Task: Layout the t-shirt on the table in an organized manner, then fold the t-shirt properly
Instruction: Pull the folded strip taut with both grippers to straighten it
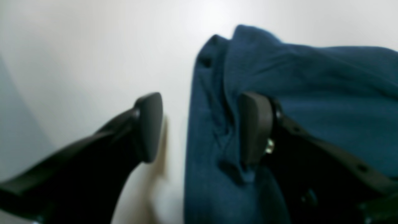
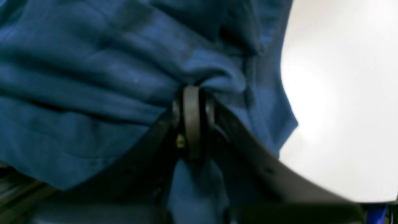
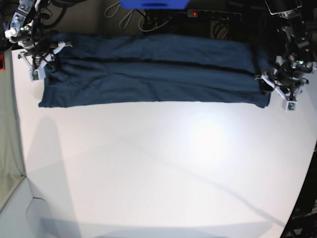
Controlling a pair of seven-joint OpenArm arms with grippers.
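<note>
T-shirt (image 3: 148,69) folded into long band across far tabletop (image 3: 158,168). Right gripper (image 2: 192,93) pinching one end; left gripper (image 1: 202,127) spread, straddling opposite end's edge.

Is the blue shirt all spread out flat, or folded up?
Folded. In the base view the t-shirt lies on the table as a long narrow band, with dark fold lines running along it and no sleeves sticking out.
</note>
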